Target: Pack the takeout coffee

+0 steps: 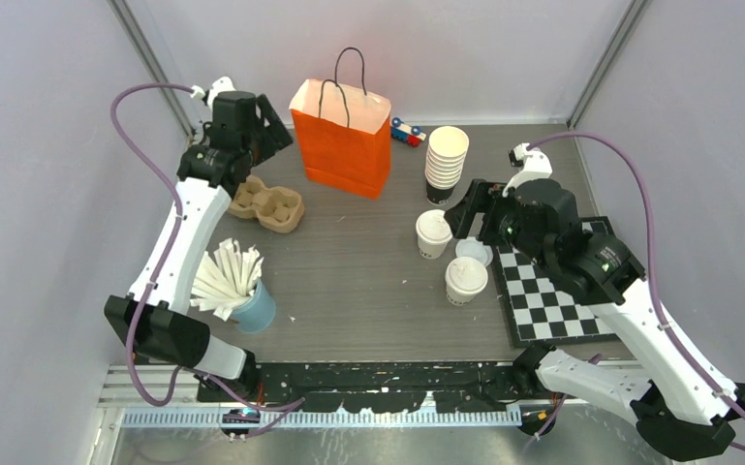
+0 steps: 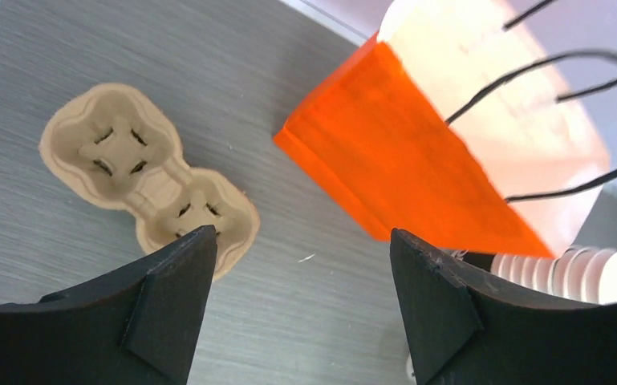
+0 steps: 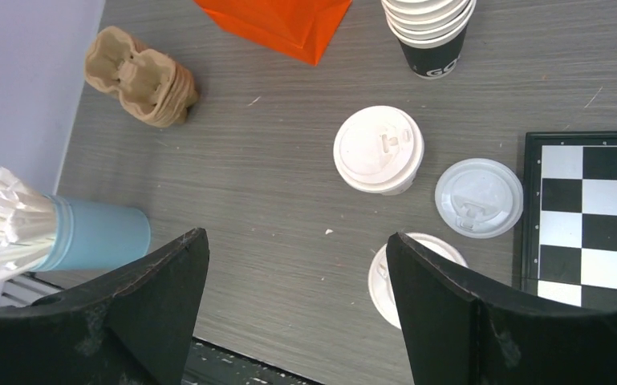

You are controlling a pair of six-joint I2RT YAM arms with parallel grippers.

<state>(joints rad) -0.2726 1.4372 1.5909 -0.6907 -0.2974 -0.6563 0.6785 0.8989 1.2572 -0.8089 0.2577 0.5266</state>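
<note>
Both grippers stand wide with nothing between the jaws. The right gripper [image 3: 295, 237] hangs over the lidded cups, at about 4 o'clock from the middle of the table [image 1: 368, 281]. The far cup [image 3: 379, 150] stands free and the near cup [image 1: 466, 279] is just beside the chessboard [image 3: 594, 208]. A loose lid [image 3: 479, 197] lies between them. The left gripper [image 2: 301, 235] hangs at 11 o'clock, between the carrier [image 2: 148, 172] and the bag [image 2: 417, 176]. The step looks like a first pick, and the far cup seems the easier one, with bare table at its 9 and 6 o'clock sides. The fingers should close on the paper wall below the lid rim, and lightly, since a hard squeeze could buckle the cup or pop the lid. The cup must stay upright throughout. The stack [image 3: 429, 32] crowds it at 12 o'clock and the loose lid at 4 o'clock, so approaching along the 9-to-3 line risks a nudge on the lid side. Toward the bag, at 10 o'clock from the cup, the table is open. The bag's mouth stands high, so the cup needs a tall lift first. I cannot tell whether the carrier is meant to be filled first.
</note>
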